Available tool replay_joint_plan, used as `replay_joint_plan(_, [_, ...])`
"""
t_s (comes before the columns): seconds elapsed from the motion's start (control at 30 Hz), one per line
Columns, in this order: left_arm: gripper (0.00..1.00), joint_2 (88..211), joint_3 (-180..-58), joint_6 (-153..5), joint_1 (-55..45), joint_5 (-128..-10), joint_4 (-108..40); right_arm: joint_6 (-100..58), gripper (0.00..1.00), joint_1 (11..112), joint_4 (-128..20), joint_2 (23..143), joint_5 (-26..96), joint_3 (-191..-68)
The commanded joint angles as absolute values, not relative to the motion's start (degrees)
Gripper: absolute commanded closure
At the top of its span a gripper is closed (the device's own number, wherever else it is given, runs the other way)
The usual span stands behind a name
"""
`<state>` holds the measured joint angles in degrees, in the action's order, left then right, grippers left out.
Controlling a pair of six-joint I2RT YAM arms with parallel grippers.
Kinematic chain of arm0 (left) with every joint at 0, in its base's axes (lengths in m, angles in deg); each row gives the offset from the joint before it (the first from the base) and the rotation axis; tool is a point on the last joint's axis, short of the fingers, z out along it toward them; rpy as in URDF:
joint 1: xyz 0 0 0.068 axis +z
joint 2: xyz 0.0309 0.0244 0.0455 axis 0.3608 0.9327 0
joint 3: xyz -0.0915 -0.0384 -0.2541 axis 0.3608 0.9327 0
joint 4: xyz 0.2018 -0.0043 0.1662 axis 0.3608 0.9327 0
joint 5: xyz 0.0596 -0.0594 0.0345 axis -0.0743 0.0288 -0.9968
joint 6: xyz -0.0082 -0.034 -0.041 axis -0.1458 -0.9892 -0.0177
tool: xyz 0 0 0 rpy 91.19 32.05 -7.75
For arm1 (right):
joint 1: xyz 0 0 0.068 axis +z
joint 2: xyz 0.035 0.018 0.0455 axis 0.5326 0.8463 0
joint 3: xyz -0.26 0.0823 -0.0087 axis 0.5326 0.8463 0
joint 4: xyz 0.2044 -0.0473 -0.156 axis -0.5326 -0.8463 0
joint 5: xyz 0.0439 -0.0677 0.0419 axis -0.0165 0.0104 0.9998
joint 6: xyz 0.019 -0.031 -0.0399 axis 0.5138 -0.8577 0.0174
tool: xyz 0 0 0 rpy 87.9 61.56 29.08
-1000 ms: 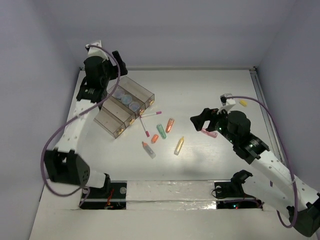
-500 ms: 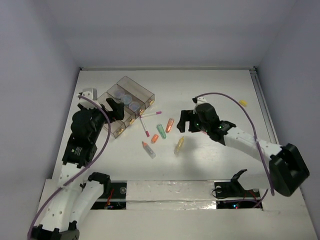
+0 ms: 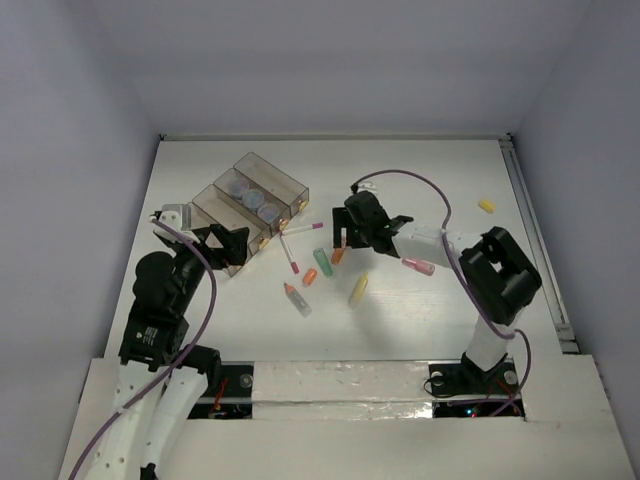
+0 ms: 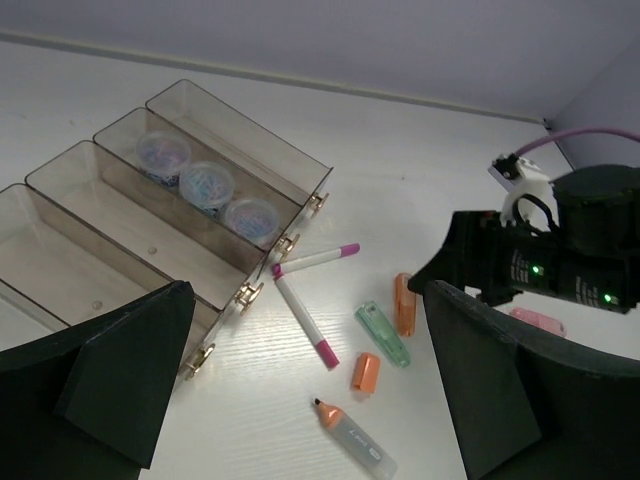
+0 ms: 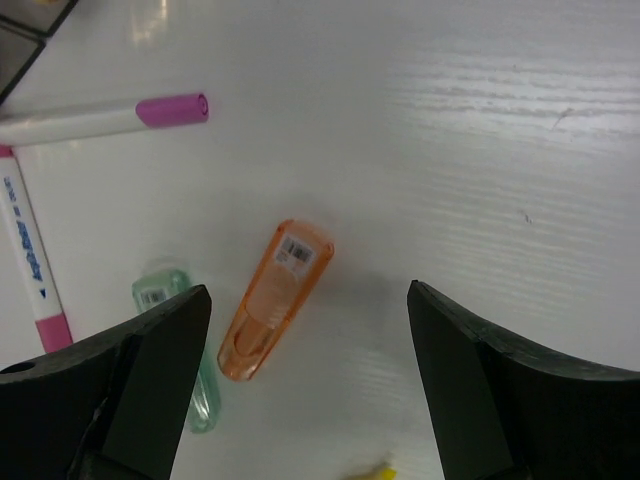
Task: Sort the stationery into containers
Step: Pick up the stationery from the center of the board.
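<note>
Nearest the bases, the left gripper (image 3: pixel 226 240) had drawn back from its far reach over the containers. It now hung over their near corner, jaws spread as wide as they go and holding nothing. That retreat suggested its work there was finished and the arm was free for another piece.

The loose stationery lay on the table (image 3: pixel 430 175) to the right, none of it shifted in the last second. A clear stick with an orange tip (image 3: pixel 297 299) was nearest, with a yellow stick (image 3: pixel 358 290) to its right. Beyond them lay a short orange stick (image 3: pixel 309 277) and a green stick (image 3: pixel 321 261). A pink stick (image 3: pixel 418 265) sat apart on the right.

The big change was the right arm. It had left the pink stick where it lay and swung left across the table. The right gripper (image 5: pixel 307 292) was now poised over the orange stick (image 5: pixel 275 300), just right of the green one. Its jaws stood wide apart, with the stick lying between and below them, untouched as far as the wrist view showed. It gripped nothing. I judged the orange stick the next pick, with the descent nearly done and the closing just begun.

Farther left, two pens (image 4: pixel 315 259) lay in a V just beside the end of the containers (image 4: pixel 250 122). Three rolls (image 4: pixel 205 185) sat in a row in the compartment second from the far side. The other compartments in view looked empty. A small yellow piece (image 3: pixel 486 206) lay alone at the far right. So the rolls were sorted, while every stick and pen remained out.
</note>
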<state>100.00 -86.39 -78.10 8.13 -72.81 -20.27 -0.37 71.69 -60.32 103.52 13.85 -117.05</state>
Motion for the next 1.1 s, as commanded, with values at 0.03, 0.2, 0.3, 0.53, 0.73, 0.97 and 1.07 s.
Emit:
replay_joint_plan(0.03, [0.01,99.86,-85.69,-77.08,8.14,-69.02,-23.05,0.47,0.15,72.87,-61.79,108.15,9.58,-124.17])
replay_joint_plan(0.2, [0.01,98.54,-85.69,-77.16,7.52,-69.29,-22.88,0.73,0.19,74.01,-64.52,111.93,7.55,-127.34])
replay_joint_plan(0.3, [0.01,98.1,-85.69,-77.25,6.91,-69.37,-22.96,1.08,0.27,74.55,-65.39,113.16,6.5,-127.7])
replay_joint_plan(0.53, [0.01,97.58,-85.77,-77.34,6.38,-69.9,-22.7,2.75,0.44,76.39,-67.86,115.45,4.74,-128.84])
replay_joint_plan(0.73, [0.01,97.49,-85.77,-77.43,6.38,-70.16,-22.61,2.14,0.68,76.39,-67.68,115.89,3.69,-129.28])
replay_joint_plan(0.97, [0.01,97.75,-85.77,-77.52,6.38,-69.9,-22.61,-3.22,0.84,76.39,-67.16,115.45,1.41,-135.25])
replay_joint_plan(1.07, [0.01,97.93,-85.77,-77.6,5.85,-70.08,-22.52,-7.08,0.84,76.39,-63.83,114.04,3.32,-137.97])
